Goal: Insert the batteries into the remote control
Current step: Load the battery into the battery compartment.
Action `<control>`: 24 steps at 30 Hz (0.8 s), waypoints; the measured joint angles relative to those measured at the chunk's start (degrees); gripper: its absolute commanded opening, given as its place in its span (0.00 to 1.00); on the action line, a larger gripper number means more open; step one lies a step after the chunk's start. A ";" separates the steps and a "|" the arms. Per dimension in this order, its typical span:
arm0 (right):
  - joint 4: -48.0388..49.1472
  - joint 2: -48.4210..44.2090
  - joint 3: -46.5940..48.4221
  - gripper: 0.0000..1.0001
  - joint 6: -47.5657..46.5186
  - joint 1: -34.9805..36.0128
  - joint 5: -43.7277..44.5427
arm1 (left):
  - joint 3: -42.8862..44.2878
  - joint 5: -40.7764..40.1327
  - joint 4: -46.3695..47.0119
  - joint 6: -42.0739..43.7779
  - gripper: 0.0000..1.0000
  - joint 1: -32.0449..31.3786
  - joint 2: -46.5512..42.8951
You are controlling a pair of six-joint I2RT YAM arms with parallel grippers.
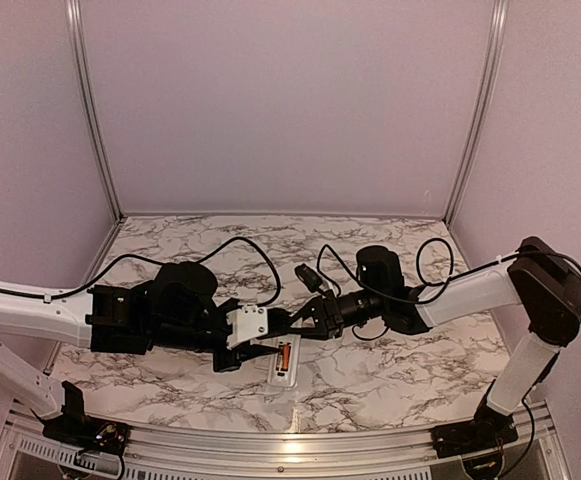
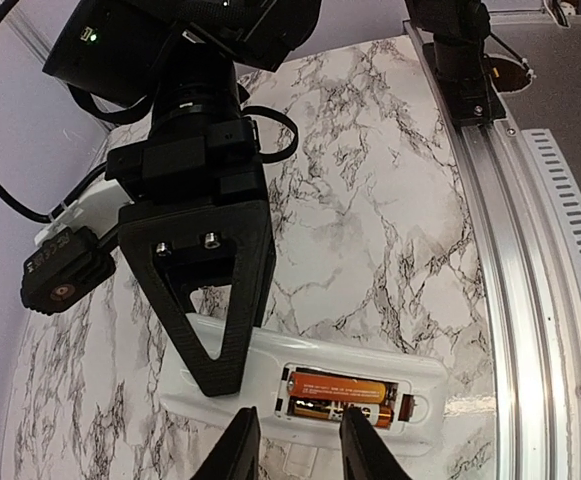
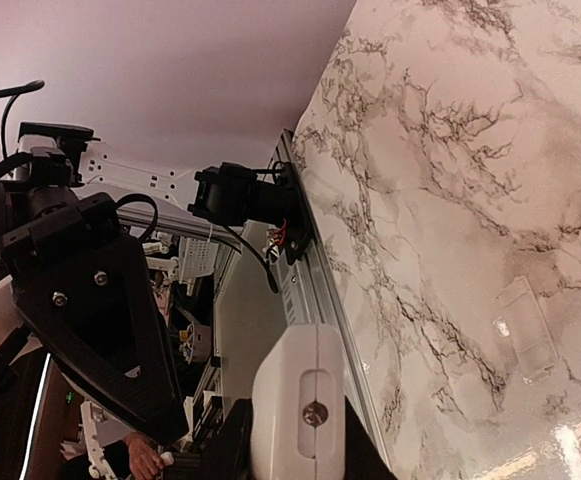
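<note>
Left gripper (image 2: 290,452) hangs with its fingers parted just over the remote control (image 2: 310,350), which is held back-up above the marble table (image 2: 370,200). Both batteries (image 2: 345,386) sit in its recess. The right gripper (image 2: 216,382) pinches its far end.

Soft, even, pinkish light (shadows faint and diffuse). A pale sheen lies on the marble table (image 2: 490,385) just beside the left gripper (image 2: 298,445), whose dark fingers (image 2: 238,450) blur slightly; frame posts (image 1: 88,110) far beyond it bow.

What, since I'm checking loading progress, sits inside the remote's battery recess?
Two batteries lie side by side in the remote control; the left end effector covers part of one.
</note>
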 measured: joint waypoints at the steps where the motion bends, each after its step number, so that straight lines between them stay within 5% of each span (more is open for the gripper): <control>1: 0.04 0.13 0.00 0.00 0.02 0.00 -0.17 | 0.35 0.11 -0.31 0.35 0.27 0.00 0.59; 24: -0.17 0.22 0.63 0.00 -1.05 0.00 -1.62 | 4.07 1.09 -3.80 3.96 0.19 -0.04 6.51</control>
